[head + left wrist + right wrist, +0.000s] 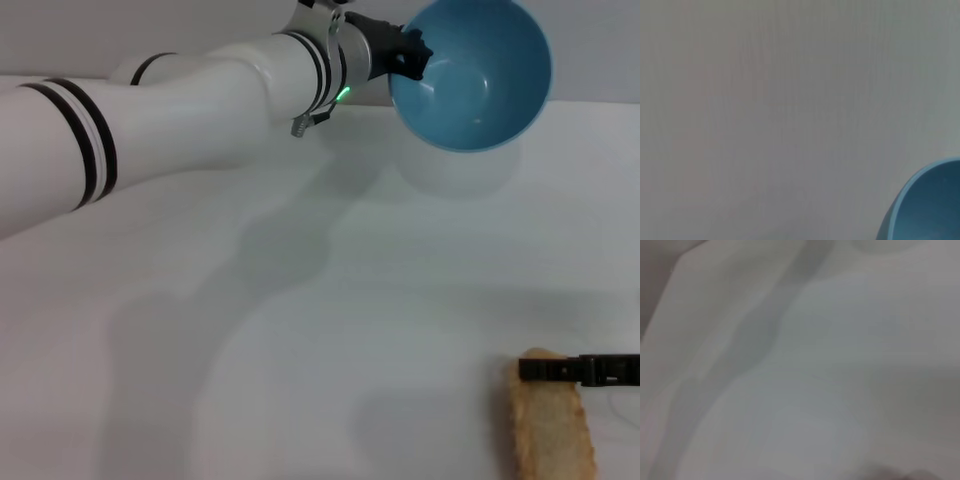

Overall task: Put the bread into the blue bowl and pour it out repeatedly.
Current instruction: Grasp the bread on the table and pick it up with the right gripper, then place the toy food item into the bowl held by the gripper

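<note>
above table (300, 330), left gripper (408, 55) clamps tilted blue bowl (475, 75) — right gripper (545, 369) on bread (550, 430), grip unclear.

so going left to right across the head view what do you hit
left arm → left gripper → blue bowl, tilted and held up off the table → bread near the front edge → right gripper on the bread's far end

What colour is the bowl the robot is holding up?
Light blue, inside and out: the blue bowl, clearest in the head view.

Even, soft overhead light; diffuse arm shadow across worktop (300, 330). Faint glare inside blue bowl (470, 75). Right wrist view badly defocused.
</note>
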Robot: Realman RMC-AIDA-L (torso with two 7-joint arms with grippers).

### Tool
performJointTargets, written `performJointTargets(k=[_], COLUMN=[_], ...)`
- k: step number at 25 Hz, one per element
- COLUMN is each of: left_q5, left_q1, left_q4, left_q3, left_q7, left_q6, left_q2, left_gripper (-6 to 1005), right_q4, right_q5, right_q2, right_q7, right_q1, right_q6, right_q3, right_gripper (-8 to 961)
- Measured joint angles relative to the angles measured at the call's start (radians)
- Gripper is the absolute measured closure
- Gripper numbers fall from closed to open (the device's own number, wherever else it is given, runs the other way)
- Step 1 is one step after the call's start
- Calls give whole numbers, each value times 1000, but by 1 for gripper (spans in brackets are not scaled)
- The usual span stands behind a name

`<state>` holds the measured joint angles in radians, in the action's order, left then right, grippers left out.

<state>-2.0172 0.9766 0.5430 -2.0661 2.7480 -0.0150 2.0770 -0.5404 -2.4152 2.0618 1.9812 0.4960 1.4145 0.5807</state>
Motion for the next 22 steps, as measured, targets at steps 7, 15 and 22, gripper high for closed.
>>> performJointTargets(k=[7,15,22], left_q5=[1,2,4], left_q1=[-8,-7,-11], left_q4=[0,-13,-13], left_q3=[0,11,17], left_q7=[1,1,1], left_q6=[0,-150,-278], left_q2=[0,-8,-6], left_gripper=[1000,999,999], right_q4=[-101,-298,-332], right_q5=[123,393,483], right_q2=[0,-15,-28], right_q7=[-53,-106,-149], right_q1=[2,-9,46], right_q6=[86,77,53], right_q3=[4,-18,-19], right_gripper=[484,556,619])
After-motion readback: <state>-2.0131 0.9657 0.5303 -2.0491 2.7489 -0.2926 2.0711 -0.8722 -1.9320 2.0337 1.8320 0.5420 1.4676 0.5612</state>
